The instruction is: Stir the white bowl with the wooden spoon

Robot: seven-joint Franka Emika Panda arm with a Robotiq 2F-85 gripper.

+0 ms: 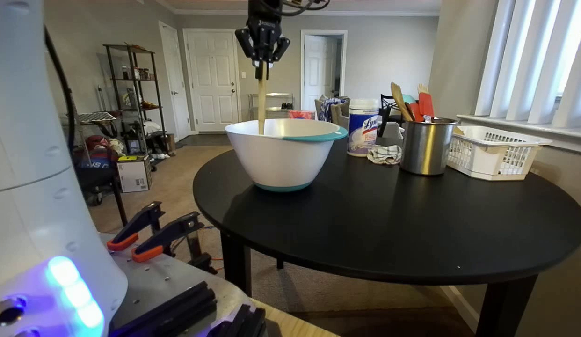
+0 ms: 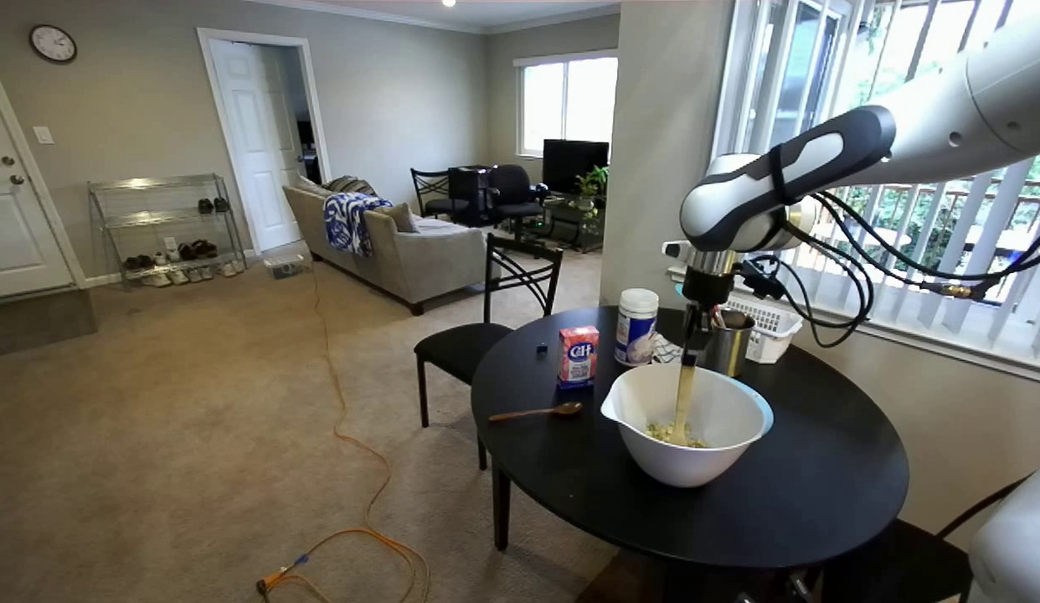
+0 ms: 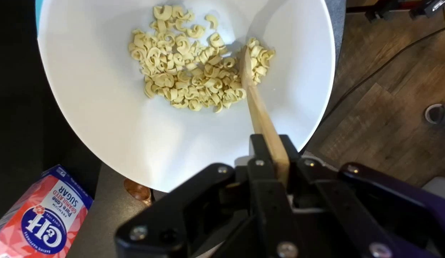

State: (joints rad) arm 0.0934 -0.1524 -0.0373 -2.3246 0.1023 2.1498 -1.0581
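In an exterior view, a dark brown spoon [image 2: 537, 412] lies at the left of the round black worktop [image 2: 570, 456]. A little to the right and farther back stands a pink sugar box [image 2: 579, 358], then a wipes tub [image 2: 635, 328]. Next, and nearer, comes the white bowl [image 2: 687, 465]. The wooden spoon [image 2: 682, 398] stands in it, leaning a little, its low end in some pale yellow curls [image 3: 163, 79]. The fingers [image 3: 258, 147] are up above the bowl's rim. They pinch the handle, one on each side, with just the wood between them. The spoon goes down from them into the bowl. Farther right, at the far side, are a metal cup [image 2: 733, 347] and a white basket [image 2: 771, 337].
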